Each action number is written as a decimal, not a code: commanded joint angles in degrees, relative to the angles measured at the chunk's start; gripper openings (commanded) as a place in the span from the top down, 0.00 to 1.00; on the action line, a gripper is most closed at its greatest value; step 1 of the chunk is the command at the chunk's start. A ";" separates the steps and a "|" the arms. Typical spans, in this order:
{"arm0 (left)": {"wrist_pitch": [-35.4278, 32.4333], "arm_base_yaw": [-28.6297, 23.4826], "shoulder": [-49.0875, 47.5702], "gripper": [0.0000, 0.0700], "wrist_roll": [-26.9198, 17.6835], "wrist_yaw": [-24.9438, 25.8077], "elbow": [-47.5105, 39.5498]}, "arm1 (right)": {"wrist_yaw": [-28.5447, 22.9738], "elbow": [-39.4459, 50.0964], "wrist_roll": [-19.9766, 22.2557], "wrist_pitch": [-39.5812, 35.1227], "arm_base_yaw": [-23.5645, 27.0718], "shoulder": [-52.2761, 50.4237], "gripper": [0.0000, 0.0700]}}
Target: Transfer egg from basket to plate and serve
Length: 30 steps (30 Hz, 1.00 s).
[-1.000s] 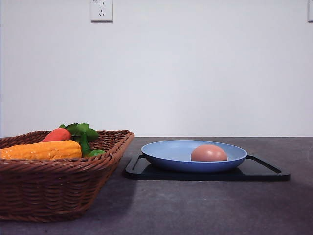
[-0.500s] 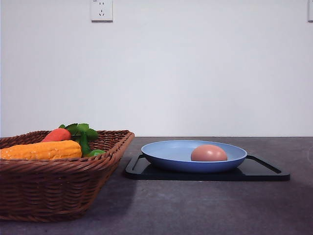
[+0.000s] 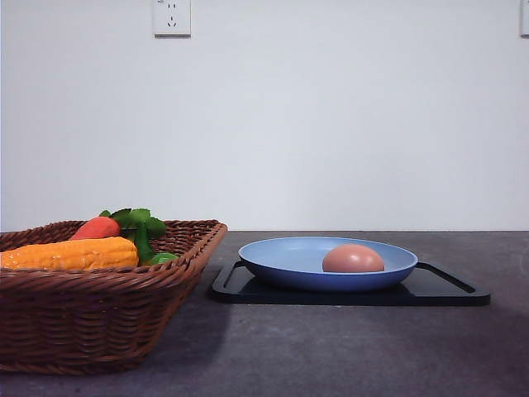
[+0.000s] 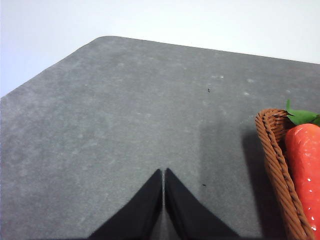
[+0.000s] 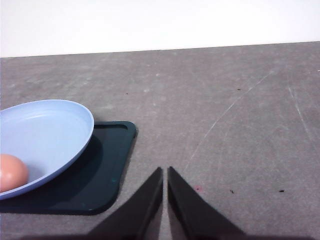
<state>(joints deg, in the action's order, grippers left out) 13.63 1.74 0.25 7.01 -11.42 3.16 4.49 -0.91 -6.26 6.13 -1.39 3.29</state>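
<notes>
Left gripper [image 4: 163, 176]: we log it closed, holding nothing, over bare table [image 4: 125, 125] beside the basket [image 4: 275, 160]. Right gripper [image 5: 165, 175]: closed, holding nothing, near the black tray [image 5: 100, 170]. Egg [image 3: 353, 259]: in the plate [image 3: 281, 256], right of centre. We note carrot [image 3: 96, 227] and corn [image 3: 70, 253] in the basket.

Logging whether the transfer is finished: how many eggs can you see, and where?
1. The egg lies in the blue plate, which sits on the black tray. None shows in the basket, though its floor is hidden behind the corn and carrot.
</notes>
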 commanded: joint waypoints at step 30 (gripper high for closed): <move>0.46 -0.07 -0.07 1.00 0.13 0.11 -1.07 | -0.02 0.26 -0.57 -0.61 0.04 -0.15 1.00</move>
<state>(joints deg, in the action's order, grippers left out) 13.63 1.74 0.25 7.02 -11.42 3.16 4.49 -0.91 -6.26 6.13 -1.39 3.29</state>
